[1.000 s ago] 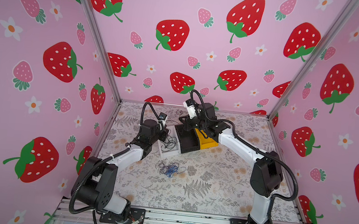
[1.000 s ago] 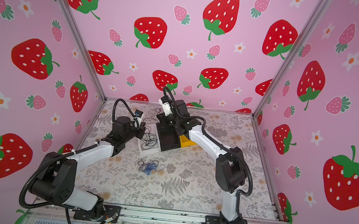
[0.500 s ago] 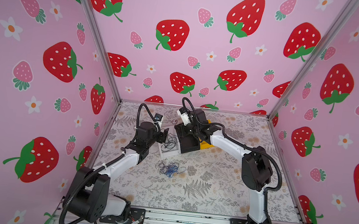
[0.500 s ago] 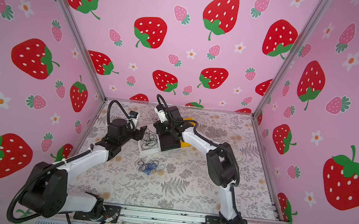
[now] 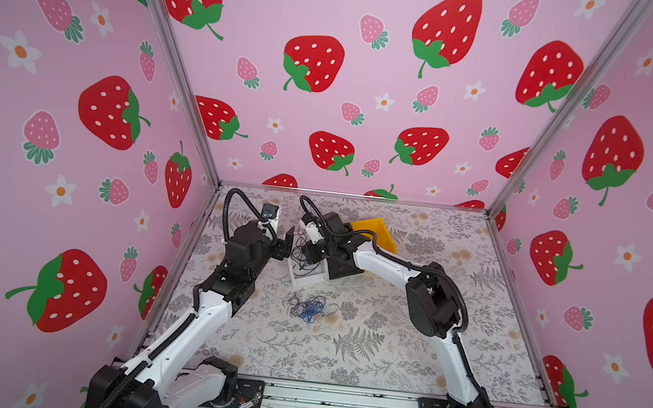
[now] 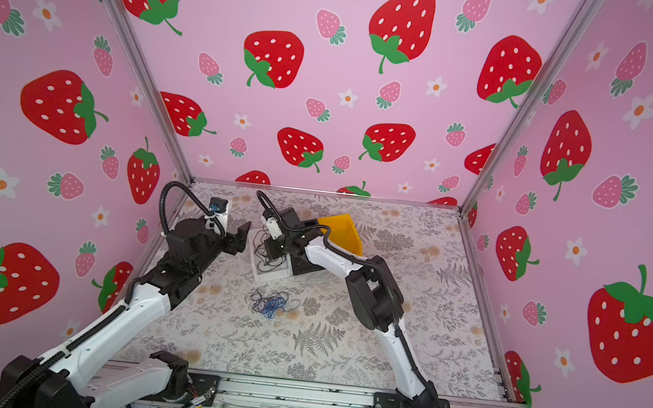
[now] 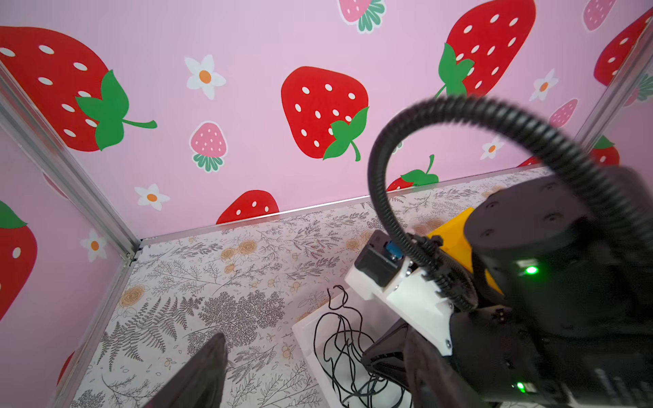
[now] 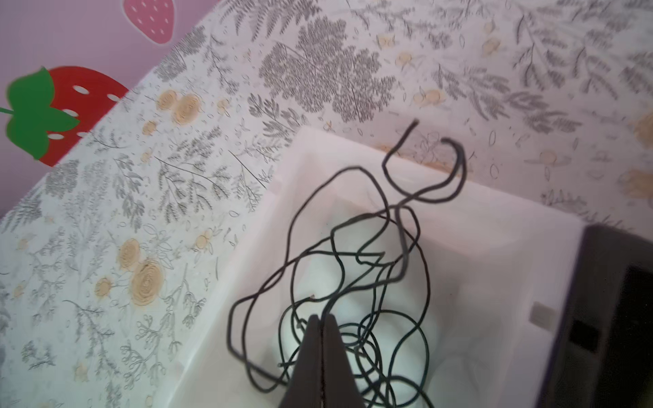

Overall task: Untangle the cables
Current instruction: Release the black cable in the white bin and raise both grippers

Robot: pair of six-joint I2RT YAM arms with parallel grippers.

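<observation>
Closest to the front rail, the fern-print tabletop (image 5: 382, 358) carries 1 loose tangle of cables (image 5: 311, 307), blue, black and a bit of purple. It lies flat roughly midway between the 2 arms and well apart from both hands, and it looks the same in both top views.

Just behind it sits a white bin (image 5: 303, 281), turned a bit askew, and that's where the black cable (image 8: 358, 259) is. It's a messy bunch of loops, part down in the bin and part lifted above it, with 2 loose ends curling up past the bin's rim. The right hand (image 8: 321, 319) hangs right over the white bin, fingers pressed together and pinching a strand of that black cable at the very tips. The left hand (image 5: 286, 244) is just beside the bin on the left, fingers spread wide apart and clear of the cable.

Right up against the white bin on its right is a black bin (image 5: 344, 270), mostly hidden under the right arm. Behind that is a yellow bin (image 5: 376, 231), turned at an angle. Can't tell what's in either. Farthest back is the pink strawberry wall (image 5: 366, 134).
</observation>
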